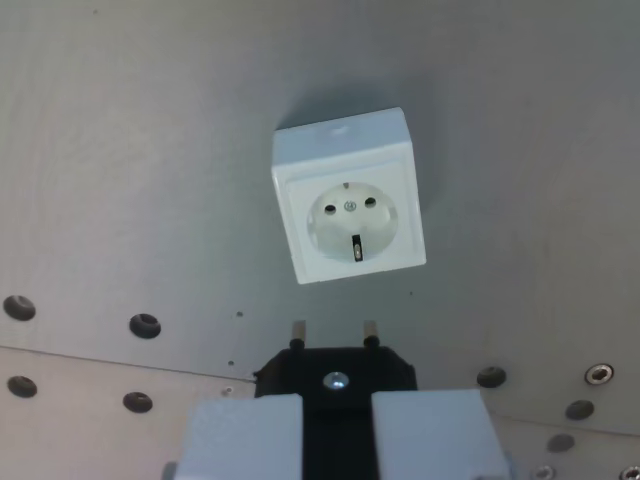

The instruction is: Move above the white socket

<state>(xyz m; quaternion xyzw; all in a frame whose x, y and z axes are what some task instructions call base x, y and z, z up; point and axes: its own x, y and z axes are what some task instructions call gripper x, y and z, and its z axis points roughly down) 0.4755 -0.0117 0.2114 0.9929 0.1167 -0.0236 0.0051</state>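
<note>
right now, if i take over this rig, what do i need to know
End effector: shut on the black plug, its two pins pointing toward the socket.
White socket: sits on the grey plate, face up, above the plug in the wrist view; the plug's pins stop short of its lower edge.
Done: plug is gripped and roughly lined up left to right with the socket's round recess.
Left: carry the plug onward until it is over the socket's holes. Height above the plate can't be judged from this view.
</note>
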